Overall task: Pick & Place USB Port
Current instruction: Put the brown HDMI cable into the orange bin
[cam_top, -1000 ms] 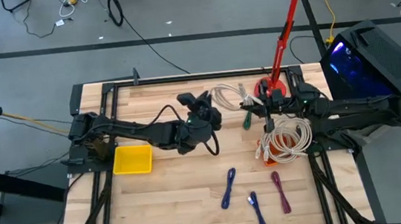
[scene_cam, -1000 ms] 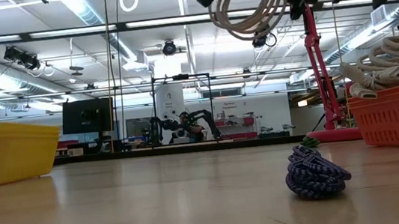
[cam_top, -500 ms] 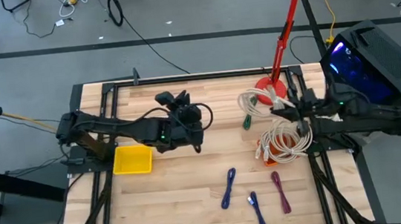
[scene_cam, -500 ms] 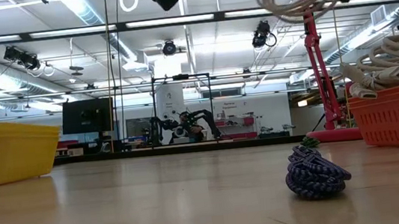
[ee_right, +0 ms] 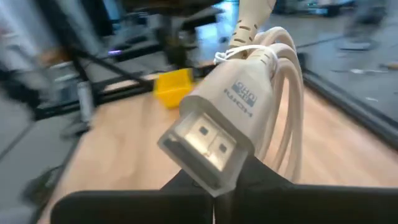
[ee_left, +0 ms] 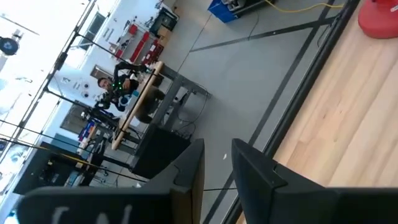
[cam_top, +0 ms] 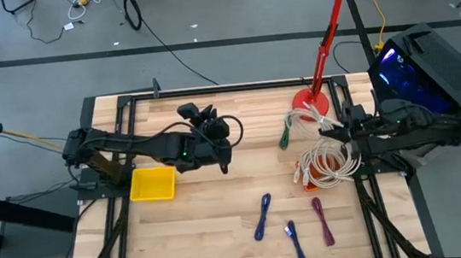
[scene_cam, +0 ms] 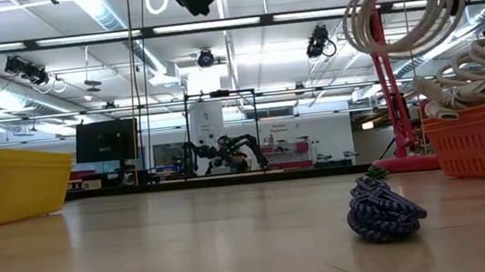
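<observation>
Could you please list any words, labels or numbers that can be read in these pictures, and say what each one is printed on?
"HDMI": raised letters on the beige plug of the coiled white cable held in the right claw, read in the right wrist view.
Signs and screens in the room behind the table, in the low and left wrist views: too small or blurred to read.
Nothing readable in the high view.

One marking can be read: the letters "HDMI" are moulded into the beige plug of the coiled cable, seen upside down in the right wrist view. No other text can be made out.
</observation>
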